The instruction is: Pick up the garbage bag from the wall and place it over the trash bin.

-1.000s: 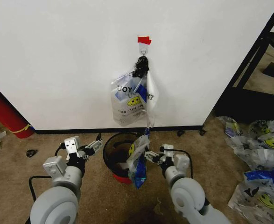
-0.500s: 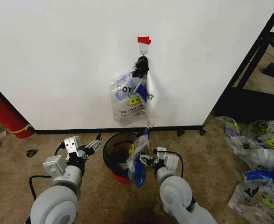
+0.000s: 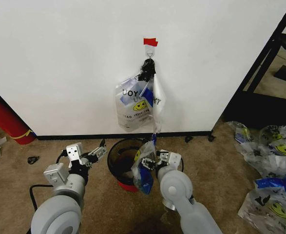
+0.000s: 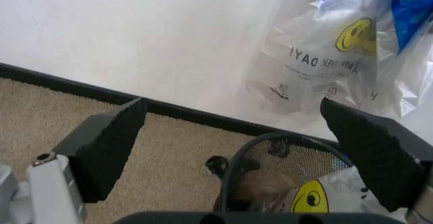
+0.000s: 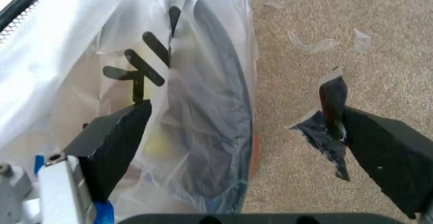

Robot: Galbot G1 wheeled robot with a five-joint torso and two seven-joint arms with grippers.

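Bright, even indoor light; soft shadows; wrist views blurred up close.

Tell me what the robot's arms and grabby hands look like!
Both arms are chunky, rounded and light grey, like stacked tubes. The left gripper and right gripper are boxy silver metal pieces with thin black cables looping off them. Up close, the fingers are black, wedge-shaped and rough like foam.

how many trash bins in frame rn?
1. The trash bin stands on the carpet below the wall hook, between the left gripper and right gripper, with the garbage bag draped at its right rim.
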